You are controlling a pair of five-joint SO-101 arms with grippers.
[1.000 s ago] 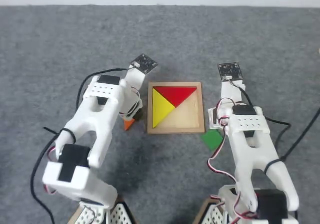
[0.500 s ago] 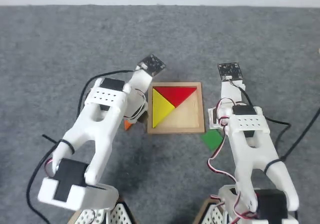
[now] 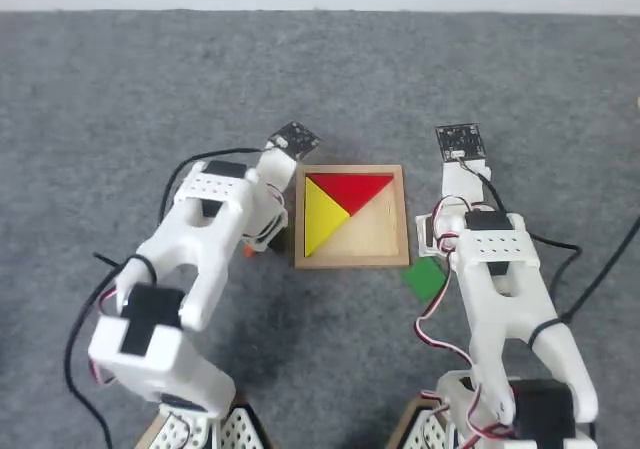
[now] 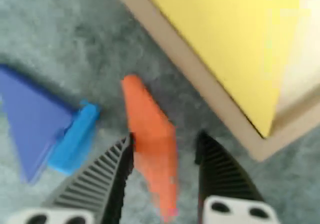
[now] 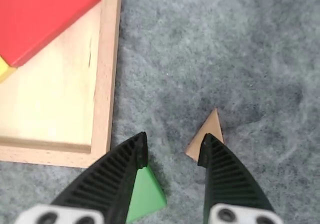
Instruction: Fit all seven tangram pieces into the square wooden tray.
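Swinging back since the earlier frames, the left gripper [image 4: 164, 138] is straddling the orange wooden piece [image 4: 142, 109], jaws narrowly parted. A dark blue wooden triangle [image 4: 30, 119] is lying beside it, and the square wooden tray [image 4: 200, 84] just beyond. The right gripper [image 5: 173, 141] is hovering, jaws spread, above the green wooden piece [image 5: 144, 189], beside the tray.

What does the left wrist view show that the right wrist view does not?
Left wrist view: an orange piece inside the open left gripper, a dark blue piece and a light blue piece. Right wrist view: the red piece, a green piece, a tan triangle, the open right gripper. Shared: the wooden tray and the yellow piece.
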